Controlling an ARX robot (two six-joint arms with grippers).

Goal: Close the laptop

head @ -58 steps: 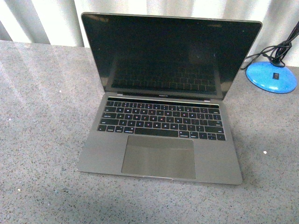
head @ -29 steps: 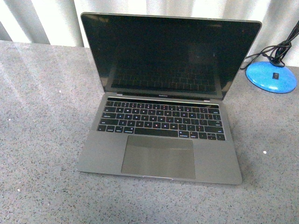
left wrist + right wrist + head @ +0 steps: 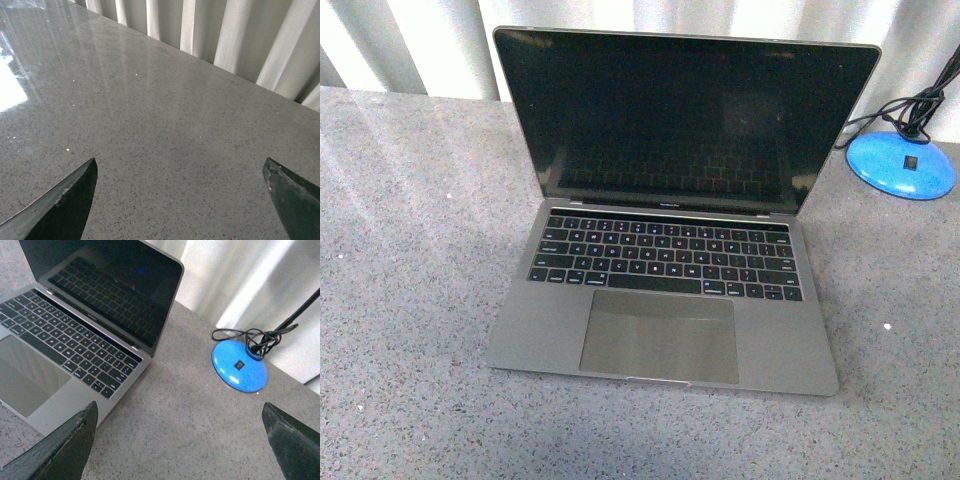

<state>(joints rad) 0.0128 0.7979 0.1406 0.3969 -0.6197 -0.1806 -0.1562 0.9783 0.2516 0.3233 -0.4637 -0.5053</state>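
nothing has moved since earlier: the laptop sits open. left gripper and right gripper hang, jaws spread. reach behind the lid, then push its top edge down slowly.

Soft daylight filters through the pale curtain behind the scene; the front view is evenly lit and slightly grainy; in the left wrist view the speckled table carries a blown-out glare patch and long streaks; the dark screen of the laptop faintly mirrors its keys.
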